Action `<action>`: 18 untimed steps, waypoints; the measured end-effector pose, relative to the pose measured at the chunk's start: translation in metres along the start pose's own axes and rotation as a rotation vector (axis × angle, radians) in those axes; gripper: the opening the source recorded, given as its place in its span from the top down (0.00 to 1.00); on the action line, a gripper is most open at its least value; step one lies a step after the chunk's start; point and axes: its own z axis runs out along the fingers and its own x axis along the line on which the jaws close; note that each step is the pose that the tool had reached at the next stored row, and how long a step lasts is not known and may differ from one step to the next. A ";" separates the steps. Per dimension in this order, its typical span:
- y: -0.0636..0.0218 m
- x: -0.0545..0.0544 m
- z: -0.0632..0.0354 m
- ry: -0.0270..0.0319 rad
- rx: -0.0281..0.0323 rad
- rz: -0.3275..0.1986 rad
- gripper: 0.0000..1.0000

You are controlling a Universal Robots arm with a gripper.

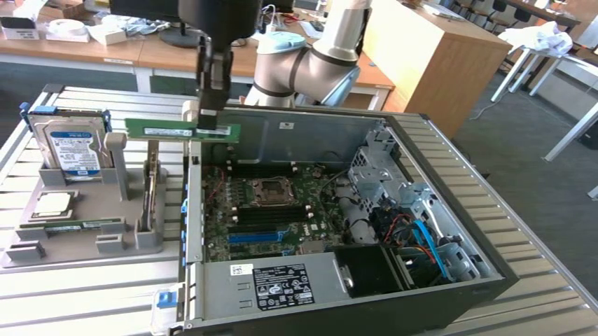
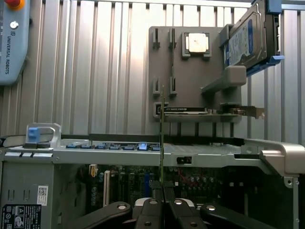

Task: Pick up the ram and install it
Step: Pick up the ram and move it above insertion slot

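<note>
Gripper (image 1: 213, 127) clamping shut on ram (image 1: 164, 129); you are holding it level in air, over computer case (image 1: 290, 140) wall, beside gray fixture (image 1: 66, 248).

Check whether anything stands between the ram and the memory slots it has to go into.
The ram, gripped in the fingers, hangs over the case's side wall rim, so that wall lies partly below it. The black memory slots on the motherboard look uncovered; no cable visibly crosses them.

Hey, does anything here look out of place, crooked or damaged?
Nothing stands out. The ram is off the holder, gripped at one end by the shut end effector over the case edge, and sits straight. No damage shows.
</note>
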 end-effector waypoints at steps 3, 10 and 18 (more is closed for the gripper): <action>-0.0073 0.000 -0.0005 -0.0001 -0.0009 0.000 0.89; -0.0236 0.000 -0.0016 -0.0001 -0.0030 0.000 0.89; -0.0429 0.000 -0.0028 -0.0001 -0.0059 0.000 0.89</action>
